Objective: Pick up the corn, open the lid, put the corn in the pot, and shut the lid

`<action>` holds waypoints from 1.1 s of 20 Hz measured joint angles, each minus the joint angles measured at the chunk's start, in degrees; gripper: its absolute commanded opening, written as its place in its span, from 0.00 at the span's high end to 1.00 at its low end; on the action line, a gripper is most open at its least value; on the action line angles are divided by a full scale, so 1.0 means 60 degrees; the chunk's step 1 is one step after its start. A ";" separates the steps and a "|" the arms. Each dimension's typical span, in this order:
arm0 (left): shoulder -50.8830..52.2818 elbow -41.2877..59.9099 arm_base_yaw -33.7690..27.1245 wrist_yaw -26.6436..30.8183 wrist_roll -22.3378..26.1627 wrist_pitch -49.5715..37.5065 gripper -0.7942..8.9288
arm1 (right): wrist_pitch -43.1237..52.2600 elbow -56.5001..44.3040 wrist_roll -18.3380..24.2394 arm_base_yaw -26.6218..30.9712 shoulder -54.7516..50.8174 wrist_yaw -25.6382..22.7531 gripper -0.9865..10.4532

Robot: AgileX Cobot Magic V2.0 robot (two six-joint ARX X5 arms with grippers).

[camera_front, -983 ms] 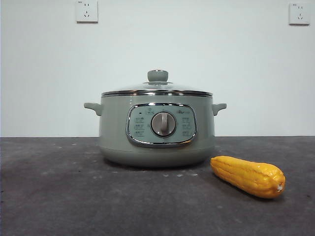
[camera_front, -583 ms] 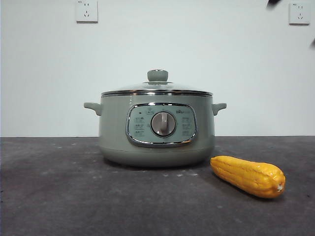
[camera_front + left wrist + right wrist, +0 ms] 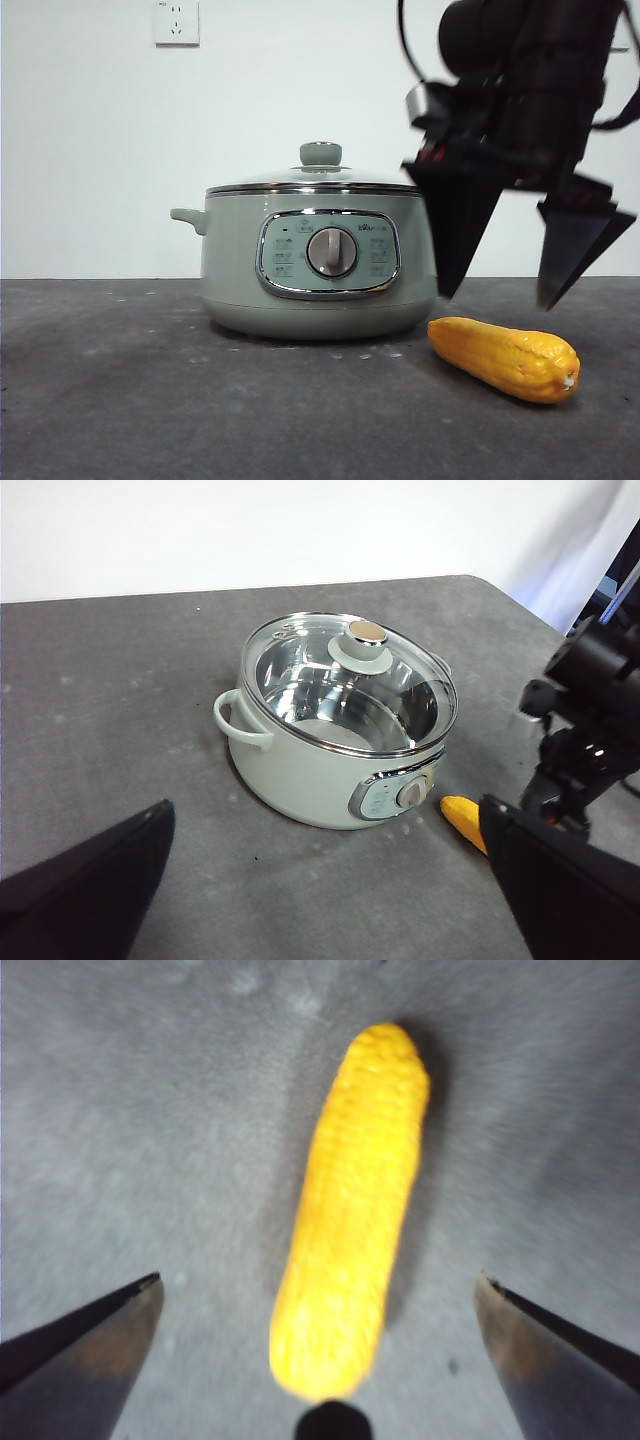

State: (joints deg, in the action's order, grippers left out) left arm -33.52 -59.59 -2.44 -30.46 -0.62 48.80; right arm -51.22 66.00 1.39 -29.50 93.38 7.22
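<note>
Bare table [image 3: 150, 400] surrounds the corn [image 3: 505, 358] on its near and outer sides, the pot [image 3: 318, 262] with the lid [image 3: 320, 180] on stands just beside its inner end, and the right gripper [image 3: 497, 297] hangs wide open just above.
</note>
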 measured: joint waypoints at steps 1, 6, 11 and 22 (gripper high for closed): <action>-0.0011 0.0000 0.0000 0.0004 0.0000 0.0000 0.33 | 0.0135 0.0000 -0.0066 -0.0036 0.0229 -0.0135 0.42; -0.0146 0.0000 0.0000 0.0004 0.0000 0.0000 0.33 | 0.0339 0.0000 -0.0393 -0.0076 0.0965 -0.0605 0.62; -0.0321 0.0000 0.0000 0.0004 0.0000 0.0000 0.33 | 0.0597 0.0000 -0.0452 -0.0080 0.1060 -0.0699 0.93; -0.0889 0.0000 0.0004 -0.0215 0.0000 -0.0237 0.33 | 0.0084 0.0000 -0.0302 -0.0080 -0.0324 -0.0630 0.92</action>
State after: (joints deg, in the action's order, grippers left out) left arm -38.85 -59.59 -2.42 -31.75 -0.62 47.37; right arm -50.72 66.00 -0.43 -29.98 91.44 3.44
